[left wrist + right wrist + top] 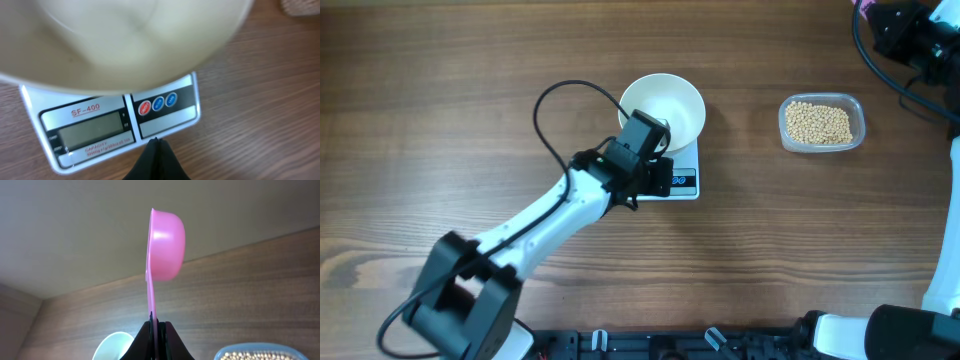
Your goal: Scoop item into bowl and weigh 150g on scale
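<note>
White and deep, the bowl (665, 105) sits on the scale (686, 168) in the middle of the counter (470, 60). My left claw (156, 142) hangs at the scale's front edge, just by the display (90, 131), its tips pressed together and holding nothing. My right claw (156, 326) is clamped on the thin handle of a pink scoop (167, 240), which stands upright with its cup facing sideways. Beans (818, 123) lie in a clear tub (861, 125) to the right, well apart from the scale.

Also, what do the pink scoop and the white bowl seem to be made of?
The pink scoop: likely plastic, smooth and slightly glossy; its colour is even and its handle thin. The white bowl: ceramic or plastic, I cannot tell; plain and smooth.
</note>
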You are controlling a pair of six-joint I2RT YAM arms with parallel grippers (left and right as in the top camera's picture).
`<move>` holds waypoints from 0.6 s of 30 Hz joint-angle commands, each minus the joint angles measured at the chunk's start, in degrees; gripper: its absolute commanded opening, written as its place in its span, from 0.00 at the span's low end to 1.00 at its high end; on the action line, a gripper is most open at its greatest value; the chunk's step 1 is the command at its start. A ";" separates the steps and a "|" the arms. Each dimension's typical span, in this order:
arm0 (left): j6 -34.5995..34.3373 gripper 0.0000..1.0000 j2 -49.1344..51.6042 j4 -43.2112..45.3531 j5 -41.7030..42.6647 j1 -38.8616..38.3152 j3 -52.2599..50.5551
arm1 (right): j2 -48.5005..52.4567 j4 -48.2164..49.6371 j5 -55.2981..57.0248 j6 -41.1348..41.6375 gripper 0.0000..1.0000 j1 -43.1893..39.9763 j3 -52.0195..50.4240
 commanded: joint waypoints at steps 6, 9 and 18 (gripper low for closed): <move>0.07 0.04 6.93 3.69 -0.94 -0.85 0.07 | -0.70 -0.35 0.70 -0.59 0.04 -0.15 0.85; 0.04 0.04 7.26 4.70 -0.94 -0.94 0.07 | -0.70 -0.35 0.70 -0.61 0.04 -0.13 0.85; 0.04 0.04 8.11 7.41 -0.96 -1.01 0.07 | -0.70 -0.11 0.72 -0.61 0.04 -0.15 0.85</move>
